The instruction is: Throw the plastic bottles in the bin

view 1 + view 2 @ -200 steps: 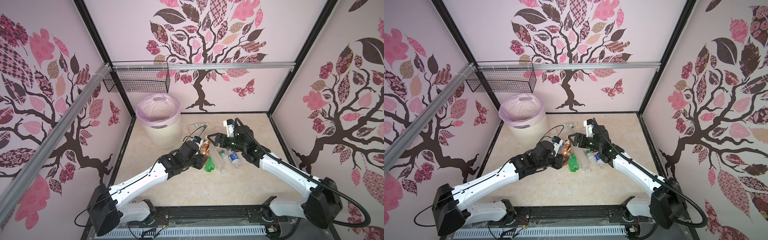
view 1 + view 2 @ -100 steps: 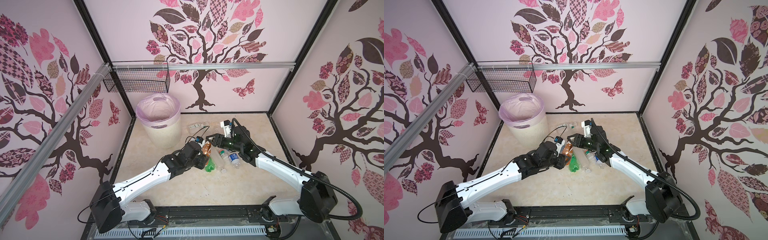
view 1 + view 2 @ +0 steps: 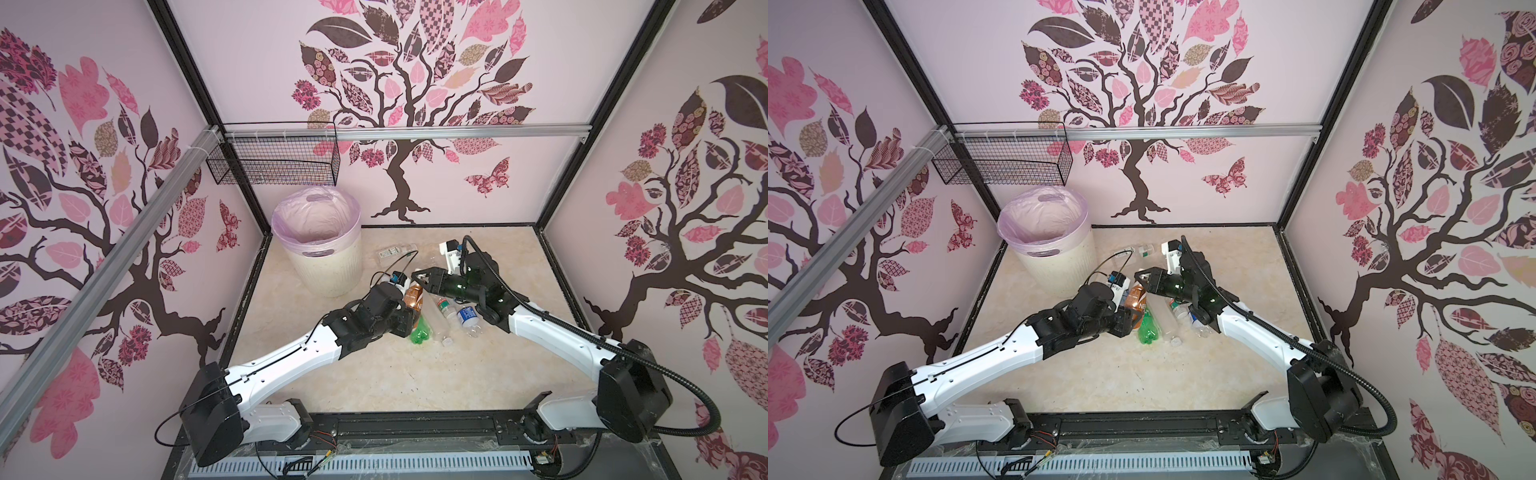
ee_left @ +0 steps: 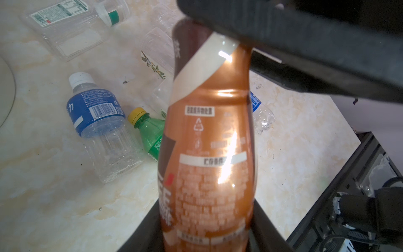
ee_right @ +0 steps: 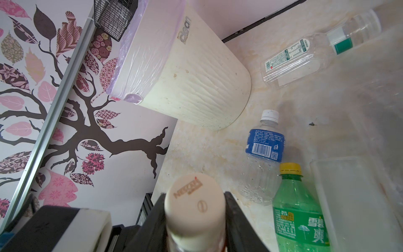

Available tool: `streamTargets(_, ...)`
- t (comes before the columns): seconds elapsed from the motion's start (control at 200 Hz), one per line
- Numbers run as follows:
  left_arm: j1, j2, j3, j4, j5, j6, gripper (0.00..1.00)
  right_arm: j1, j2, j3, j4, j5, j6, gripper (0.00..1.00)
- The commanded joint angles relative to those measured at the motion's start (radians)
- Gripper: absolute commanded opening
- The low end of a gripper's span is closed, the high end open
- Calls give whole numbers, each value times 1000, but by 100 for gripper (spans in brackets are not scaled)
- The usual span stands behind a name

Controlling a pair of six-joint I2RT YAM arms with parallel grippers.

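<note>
the right gripper (image 5: 194, 218) pinches the cap (image 5: 194, 194) of the brown bottle (image 4: 209, 152); the left gripper (image 4: 207, 237) flanks its base, gripping or slack i cannot tell. held off the floor (image 3: 374, 374) mid-frame in both top views, it looks like a handover, with the bin (image 3: 328, 270) at upper left and other bottles (image 3: 444, 320) lying just below
</note>
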Motion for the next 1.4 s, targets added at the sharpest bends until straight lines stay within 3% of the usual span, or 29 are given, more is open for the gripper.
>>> streamTargets(0.0,-3,-43,8,13,-87,-38,63,-4,-16,-29,35,51,11,24)
streamTargets(0.24,5,-108,-24,43,-150,-155,98,-33,-80,-67,123,130,73,23)
streamTargets(0.44,18,-109,-38,141,-91,-260,98,-109,-120,-96,277,127,230,23)
streamTargets(0.82,23,-102,-90,434,47,-239,98,-173,-44,-66,626,26,597,23)
streamTargets(1.085,33,-78,-18,546,8,-202,98,-173,7,-5,702,5,696,25)
streamTargets(1.395,118,-52,14,711,-7,-237,97,-173,53,69,685,-12,733,28)
